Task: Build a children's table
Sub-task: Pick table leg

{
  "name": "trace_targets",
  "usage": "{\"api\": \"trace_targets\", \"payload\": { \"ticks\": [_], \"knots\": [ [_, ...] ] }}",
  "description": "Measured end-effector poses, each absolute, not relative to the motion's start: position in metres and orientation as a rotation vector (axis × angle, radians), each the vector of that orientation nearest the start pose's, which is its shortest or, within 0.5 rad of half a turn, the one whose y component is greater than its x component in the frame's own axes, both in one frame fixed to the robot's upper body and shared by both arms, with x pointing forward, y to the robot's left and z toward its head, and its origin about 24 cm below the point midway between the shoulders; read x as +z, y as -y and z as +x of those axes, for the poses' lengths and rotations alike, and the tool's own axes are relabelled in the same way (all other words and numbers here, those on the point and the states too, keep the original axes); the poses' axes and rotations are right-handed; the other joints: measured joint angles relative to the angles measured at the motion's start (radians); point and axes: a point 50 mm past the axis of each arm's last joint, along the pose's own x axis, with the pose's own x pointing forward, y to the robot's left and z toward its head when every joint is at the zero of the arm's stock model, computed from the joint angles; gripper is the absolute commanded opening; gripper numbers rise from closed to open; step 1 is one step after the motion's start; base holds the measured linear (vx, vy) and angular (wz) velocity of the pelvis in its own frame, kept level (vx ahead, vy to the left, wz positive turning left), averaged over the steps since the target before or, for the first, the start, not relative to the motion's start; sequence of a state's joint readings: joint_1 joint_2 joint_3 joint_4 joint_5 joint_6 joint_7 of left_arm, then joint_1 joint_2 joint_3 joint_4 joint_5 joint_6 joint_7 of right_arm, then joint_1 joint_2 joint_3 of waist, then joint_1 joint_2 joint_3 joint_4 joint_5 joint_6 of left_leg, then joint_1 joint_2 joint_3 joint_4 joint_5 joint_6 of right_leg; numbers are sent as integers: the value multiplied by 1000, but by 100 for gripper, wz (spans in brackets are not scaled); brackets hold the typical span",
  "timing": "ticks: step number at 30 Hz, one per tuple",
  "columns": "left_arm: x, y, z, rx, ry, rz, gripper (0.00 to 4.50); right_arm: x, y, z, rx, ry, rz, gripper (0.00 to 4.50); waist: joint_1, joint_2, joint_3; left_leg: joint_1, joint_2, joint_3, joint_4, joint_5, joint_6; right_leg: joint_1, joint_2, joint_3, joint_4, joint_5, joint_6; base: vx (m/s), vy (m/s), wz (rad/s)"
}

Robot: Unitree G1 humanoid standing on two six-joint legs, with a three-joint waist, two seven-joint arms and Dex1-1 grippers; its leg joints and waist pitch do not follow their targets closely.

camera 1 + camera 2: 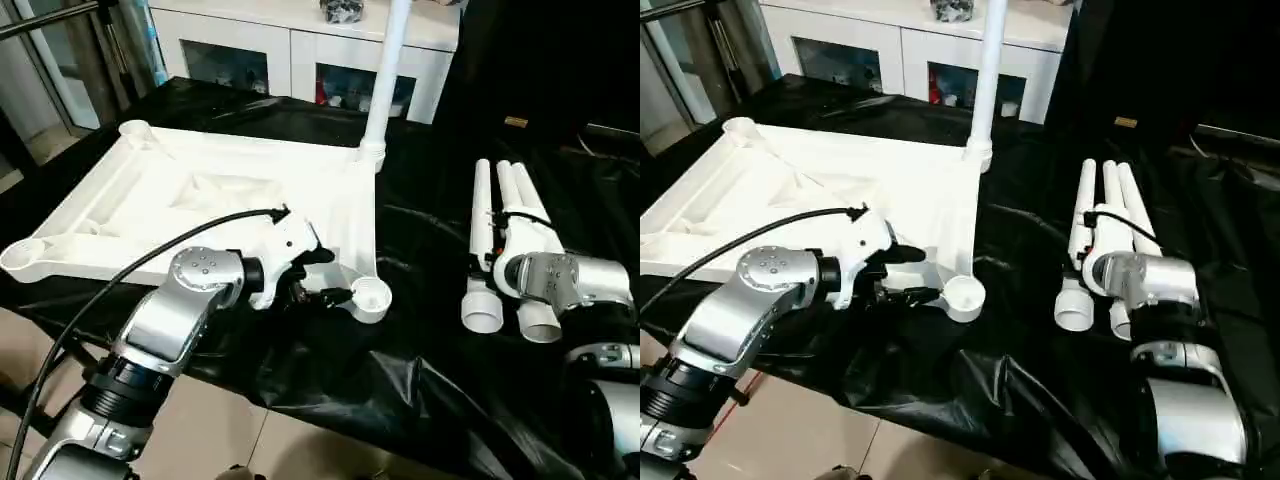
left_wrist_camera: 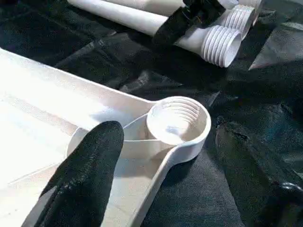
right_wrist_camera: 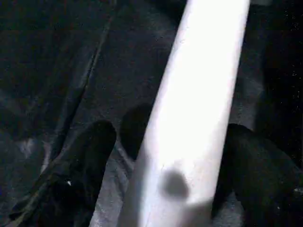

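**Caller:** Lying upside down on the black plastic sheet (image 1: 330,390) is the white plastic tabletop (image 1: 200,200), ribbed underside up, one long round white leg (image 1: 385,75) already standing upright in its far corner socket.

**Analyst:** And the left gripper (image 1: 315,278) sits at the near corner socket (image 2: 179,124), its black fingers (image 2: 90,165) spread apart, one over the tabletop's edge, the other out over the sheet. Nothing pinched.

**Caller:** Over to the other side: three loose white tapering legs (image 1: 505,240) lie side by side, well apart from the tabletop.

**Analyst:** The right gripper (image 3: 170,161) is down over them, fingers spread either side of one leg (image 3: 199,94). Whether they touch it, I can't tell.

**Caller:** Behind it all, a white cabinet with glass-fronted compartments (image 1: 300,50).
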State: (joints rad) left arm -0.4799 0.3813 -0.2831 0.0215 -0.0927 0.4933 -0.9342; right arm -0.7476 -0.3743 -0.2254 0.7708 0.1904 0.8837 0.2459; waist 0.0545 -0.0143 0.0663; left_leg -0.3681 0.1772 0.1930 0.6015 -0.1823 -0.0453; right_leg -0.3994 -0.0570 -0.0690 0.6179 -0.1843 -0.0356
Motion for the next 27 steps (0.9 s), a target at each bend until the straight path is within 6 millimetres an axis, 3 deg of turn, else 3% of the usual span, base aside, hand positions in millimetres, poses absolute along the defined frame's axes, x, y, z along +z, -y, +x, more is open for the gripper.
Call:
{"api": "trace_targets", "payload": {
  "ticks": [17,27],
  "knots": [
    [106,-102,296,-1212,-291,330,367,52,234,348,15,-827,230,216,1,-1,-1,1,0,0,0,0,0,0,0,0,0,0,0,0,0,0],
    [119,-98,306,-1177,-217,241,367,52,231,350,8,-790,337,183,3,1,-1,1,0,0,2,0,0,1,0,0,1,1,0,0,0,0]
  ]
}}
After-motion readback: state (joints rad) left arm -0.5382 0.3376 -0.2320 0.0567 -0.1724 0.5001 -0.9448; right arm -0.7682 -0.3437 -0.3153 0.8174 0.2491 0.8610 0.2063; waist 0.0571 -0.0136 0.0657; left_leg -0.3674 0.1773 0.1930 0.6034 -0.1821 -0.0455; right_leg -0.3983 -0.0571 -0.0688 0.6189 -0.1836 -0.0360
